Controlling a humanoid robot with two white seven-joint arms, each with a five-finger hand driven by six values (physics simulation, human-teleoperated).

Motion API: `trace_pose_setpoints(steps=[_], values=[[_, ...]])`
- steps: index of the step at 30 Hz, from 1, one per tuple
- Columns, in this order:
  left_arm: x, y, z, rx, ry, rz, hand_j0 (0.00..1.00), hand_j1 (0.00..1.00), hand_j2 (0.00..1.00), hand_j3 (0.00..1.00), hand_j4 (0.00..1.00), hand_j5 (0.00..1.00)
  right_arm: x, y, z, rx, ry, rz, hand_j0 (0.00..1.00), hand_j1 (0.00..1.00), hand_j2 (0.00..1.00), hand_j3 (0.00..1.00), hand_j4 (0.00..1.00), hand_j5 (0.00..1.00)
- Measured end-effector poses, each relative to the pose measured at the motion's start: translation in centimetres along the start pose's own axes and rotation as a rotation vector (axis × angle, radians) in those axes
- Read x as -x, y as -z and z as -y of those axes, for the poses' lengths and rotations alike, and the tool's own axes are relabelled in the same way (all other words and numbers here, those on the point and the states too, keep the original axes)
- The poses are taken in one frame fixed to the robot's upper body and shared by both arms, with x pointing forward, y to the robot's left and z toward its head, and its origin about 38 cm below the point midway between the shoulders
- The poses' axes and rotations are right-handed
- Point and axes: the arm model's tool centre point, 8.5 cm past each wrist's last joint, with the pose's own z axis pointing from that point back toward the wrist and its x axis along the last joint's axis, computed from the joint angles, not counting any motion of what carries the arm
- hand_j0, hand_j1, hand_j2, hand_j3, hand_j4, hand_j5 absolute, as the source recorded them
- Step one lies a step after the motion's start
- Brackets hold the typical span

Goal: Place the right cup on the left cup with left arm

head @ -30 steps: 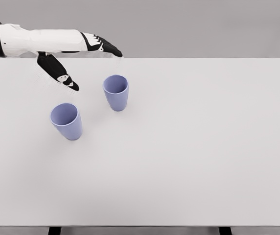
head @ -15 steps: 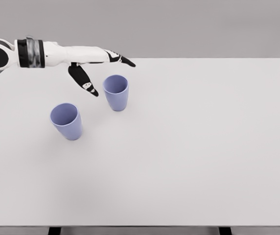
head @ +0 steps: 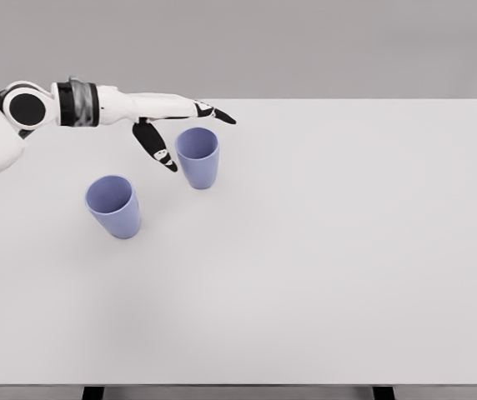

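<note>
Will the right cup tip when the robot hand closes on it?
Possibly: the right cup is tall, narrowing to a small base, so a sideways nudge may topple it. Smooth walls look slippery. The left robot hand is open beside it.

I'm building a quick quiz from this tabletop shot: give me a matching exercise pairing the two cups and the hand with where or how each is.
Things:
1. right cup
2. left cup
3. left hand

States:
A. open, fingers spread, holding nothing
B. upright, nearer the table's front and left edge
C. upright, between thumb and outstretched fingers, not gripped

Pairs: 1-C, 2-B, 3-A
</note>
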Motion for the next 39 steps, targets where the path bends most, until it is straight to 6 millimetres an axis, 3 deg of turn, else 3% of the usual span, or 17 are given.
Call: trace_pose_setpoints(steps=[6,11,27,28,29,31,39], values=[[0.2,-0.1,0.0,0.000,-0.001,-0.006,1.00,1.00,1.00,1.00,1.00,1.00,0.0,0.0,0.0,0.000,0.000,0.000,1.00,1.00,1.00,1.00,1.00,1.00],[1.7,-0.4,0.2,0.003,-0.012,-0.061,1.00,1.00,1.00,1.00,1.00,1.00,0.0,0.0,0.0,0.000,0.000,0.000,1.00,1.00,1.00,1.00,1.00,1.00],[1.9,2.2,1.7,0.048,-0.013,-0.070,1.00,1.00,1.00,1.00,1.00,1.00,0.0,0.0,0.0,0.000,0.000,0.000,1.00,1.00,1.00,1.00,1.00,1.00],[2.0,2.3,2.1,0.052,-0.018,-0.071,0.93,0.93,0.93,0.93,0.93,0.93,0.0,0.0,0.0,0.000,0.000,0.000,1.00,1.00,1.00,1.00,1.00,1.00],[2.0,2.3,2.0,0.051,-0.018,-0.072,0.78,0.78,0.78,0.78,0.78,0.78,0.0,0.0,0.0,0.000,0.000,0.000,1.00,1.00,1.00,1.00,1.00,1.00],[2.0,2.2,2.0,0.045,-0.020,-0.071,0.67,0.67,0.67,0.67,0.67,0.67,-0.1,0.0,0.0,0.000,0.000,0.002,1.00,1.00,1.00,1.00,1.00,1.00],[2.2,1.7,1.9,0.026,-0.033,-0.070,0.62,0.62,0.62,0.62,0.62,0.62,0.0,0.0,0.0,0.000,0.000,0.000,1.00,1.00,1.00,1.00,1.00,1.00]])
